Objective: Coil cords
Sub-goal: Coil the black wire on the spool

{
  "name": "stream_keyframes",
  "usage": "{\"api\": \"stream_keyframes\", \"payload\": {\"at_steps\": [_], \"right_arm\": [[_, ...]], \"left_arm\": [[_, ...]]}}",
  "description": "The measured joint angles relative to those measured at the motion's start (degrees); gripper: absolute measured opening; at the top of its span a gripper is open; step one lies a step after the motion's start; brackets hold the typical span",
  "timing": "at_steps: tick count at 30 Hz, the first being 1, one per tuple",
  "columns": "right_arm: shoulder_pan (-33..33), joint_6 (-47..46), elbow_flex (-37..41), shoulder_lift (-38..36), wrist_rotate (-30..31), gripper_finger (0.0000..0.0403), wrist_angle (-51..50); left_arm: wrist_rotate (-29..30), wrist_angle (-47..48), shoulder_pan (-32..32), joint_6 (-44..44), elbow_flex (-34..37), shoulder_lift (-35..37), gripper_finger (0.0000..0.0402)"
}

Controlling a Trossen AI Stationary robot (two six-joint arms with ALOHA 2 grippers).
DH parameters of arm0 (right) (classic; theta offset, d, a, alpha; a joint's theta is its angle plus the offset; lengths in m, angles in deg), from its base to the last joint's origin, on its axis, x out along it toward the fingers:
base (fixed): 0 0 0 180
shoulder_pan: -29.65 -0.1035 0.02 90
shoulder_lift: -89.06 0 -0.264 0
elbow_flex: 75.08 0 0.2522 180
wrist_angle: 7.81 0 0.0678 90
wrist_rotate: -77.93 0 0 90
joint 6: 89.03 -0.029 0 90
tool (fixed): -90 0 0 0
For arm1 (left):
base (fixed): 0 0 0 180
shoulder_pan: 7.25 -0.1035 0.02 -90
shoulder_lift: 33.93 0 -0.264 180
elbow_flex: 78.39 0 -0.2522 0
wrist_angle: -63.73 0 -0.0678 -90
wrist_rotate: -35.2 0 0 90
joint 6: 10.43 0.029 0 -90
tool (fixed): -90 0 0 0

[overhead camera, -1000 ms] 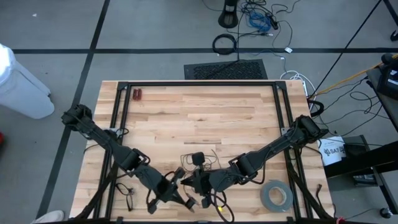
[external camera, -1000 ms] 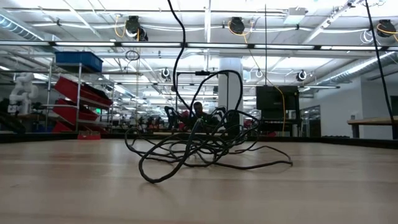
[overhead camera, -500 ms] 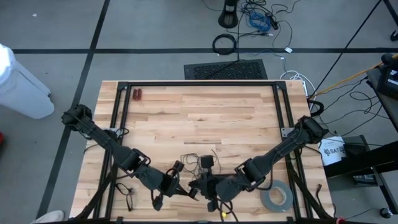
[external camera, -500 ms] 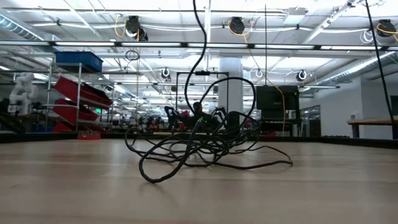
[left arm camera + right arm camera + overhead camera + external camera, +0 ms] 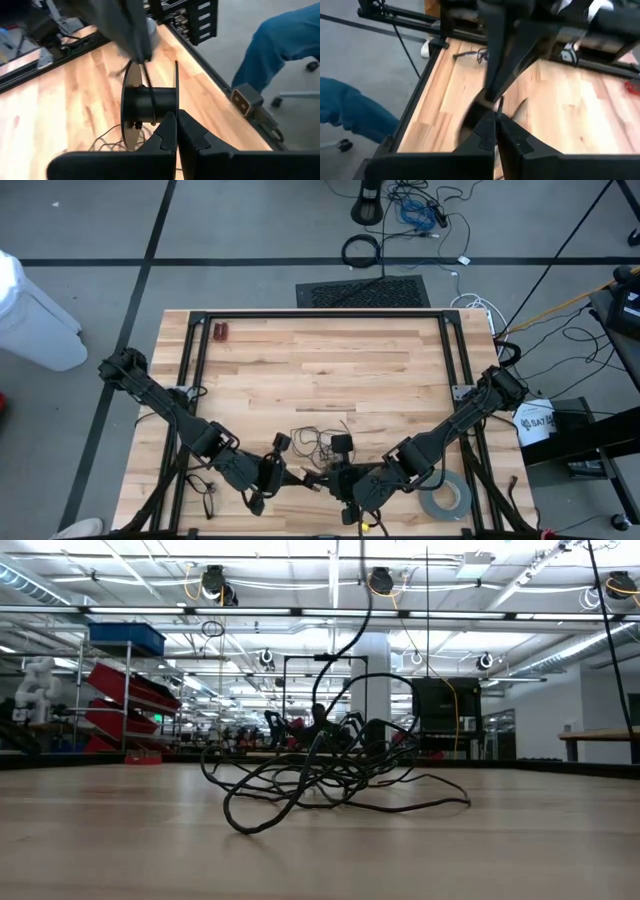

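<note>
The thin black cord lies as a loose wiry tangle on the wooden table, also in the low view. One strand rises from it out of the low view's top. A black spool with two thin flanges hangs in front of my left gripper, which is shut. My right gripper is shut and stands just above the spool in the left wrist view. Both grippers meet near the table's near edge, left and right. My left gripper pinches the rim of one spool flange between its two fingers, coming in level with the flange edge-on in the gap. The spool is clear of the table, its axis level. My right gripper is shut on a cord strand. In the left wrist view the strand runs from its fingertips down to the spool's core.
A grey tape roll lies near the right arm at the near right. A small red object sits at the far left corner. Black frame rails run along both sides. A person's blue-clad leg is beyond the near edge.
My right gripper has gone toward the table's right and near edges, taking the raised strand with it; in the low view the strand has swung toward that picture's right. The tangle on the table has stayed in place. My left gripper has shifted slightly toward the table's far edge.
</note>
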Motion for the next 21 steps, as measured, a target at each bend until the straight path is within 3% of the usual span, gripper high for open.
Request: {"api": "stream_keyframes", "payload": {"at_steps": [11,21], "right_arm": [[-0.48,-2.04,0.00,0.00,-0.47,0.0000,-2.08],[0.76,-1.99,0.00,0.28,-1.76,0.0007,-4.94]], "left_arm": [[8.61,0.57,3.40,1.61,-0.04,4.20,0.0000],[9.14,-1.62,4.77,4.76,-0.04,4.14,0.0000]]}}
